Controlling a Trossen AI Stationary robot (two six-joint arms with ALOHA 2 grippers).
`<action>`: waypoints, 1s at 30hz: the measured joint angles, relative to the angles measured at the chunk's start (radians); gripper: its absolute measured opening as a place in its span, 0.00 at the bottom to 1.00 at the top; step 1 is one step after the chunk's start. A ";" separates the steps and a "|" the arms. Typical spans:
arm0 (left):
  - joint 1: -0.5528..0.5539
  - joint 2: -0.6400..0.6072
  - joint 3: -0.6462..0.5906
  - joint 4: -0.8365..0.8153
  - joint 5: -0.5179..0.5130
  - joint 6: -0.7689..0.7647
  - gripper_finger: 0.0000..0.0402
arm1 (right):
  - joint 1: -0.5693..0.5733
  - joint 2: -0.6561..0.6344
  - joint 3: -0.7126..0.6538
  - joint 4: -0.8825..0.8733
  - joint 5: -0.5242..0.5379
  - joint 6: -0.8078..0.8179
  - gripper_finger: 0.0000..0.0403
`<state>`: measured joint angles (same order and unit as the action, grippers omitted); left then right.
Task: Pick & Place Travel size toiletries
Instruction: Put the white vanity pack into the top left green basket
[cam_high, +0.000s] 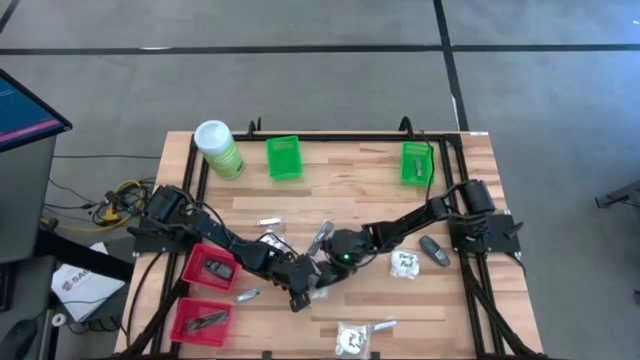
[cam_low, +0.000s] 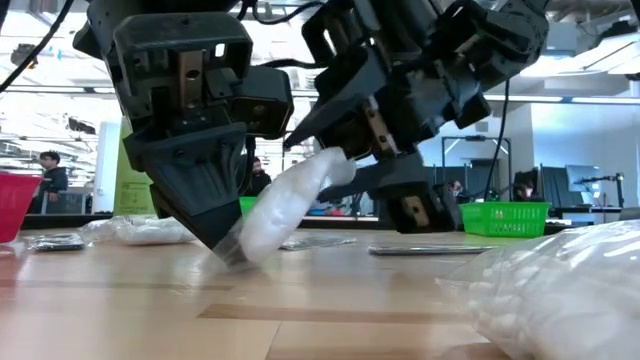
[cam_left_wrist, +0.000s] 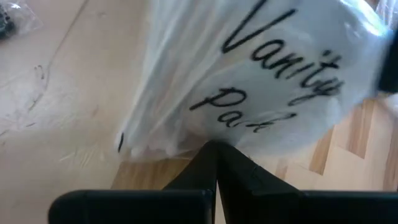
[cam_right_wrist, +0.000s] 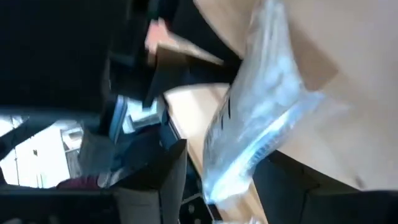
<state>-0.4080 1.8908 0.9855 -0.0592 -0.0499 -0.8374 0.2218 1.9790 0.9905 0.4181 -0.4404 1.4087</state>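
A white crinkly packet (cam_low: 290, 200) printed "Vanity Pack" (cam_left_wrist: 249, 74) hangs slanted between both grippers near the table's middle, toward its near edge. My left gripper (cam_high: 300, 298) is shut on the packet's lower end, close above the wood (cam_low: 232, 255). My right gripper (cam_high: 322, 272) has its fingers on either side of the upper end (cam_low: 365, 160). The right wrist view shows the packet edge-on (cam_right_wrist: 261, 112). More toiletries lie about: white packets (cam_high: 404, 264) (cam_high: 352, 338), silvery sachets (cam_high: 270, 222) (cam_high: 247, 295) and a dark oval piece (cam_high: 434, 250). My left gripper pinches the packet's lower edge (cam_left_wrist: 186, 146) between its two shut fingertips, slanting down from the table's left. That end sits just at the tabletop and the packet rises away from it. My right gripper is closing its two fingers around the packet's upper end (cam_low: 335, 165), coming slanting from the table's right. The packet is tilted, its upper end clear of the table.
A tall light-green canister (cam_high: 218, 148) and two green baskets (cam_high: 283, 157) (cam_high: 417, 163) stand along the far edge. Two red baskets (cam_high: 209, 267) (cam_high: 200, 322) with dark items sit near the left edge. People show in the room behind (cam_low: 50, 170).
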 joint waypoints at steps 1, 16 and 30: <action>0.000 0.000 0.000 -0.001 0.001 0.001 0.00 | 0.007 -0.008 -0.001 -0.003 0.004 -0.001 0.41; 0.000 -0.001 0.000 -0.001 0.002 0.011 0.00 | 0.013 -0.009 0.001 -0.017 0.045 0.021 0.25; -0.017 -0.055 0.000 -0.034 -0.016 -0.018 0.04 | -0.031 -0.109 0.000 -0.161 0.043 -0.091 0.01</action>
<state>-0.4246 1.8362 0.9855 -0.0929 -0.0656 -0.8559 0.1910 1.8705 0.9909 0.2568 -0.3975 1.3173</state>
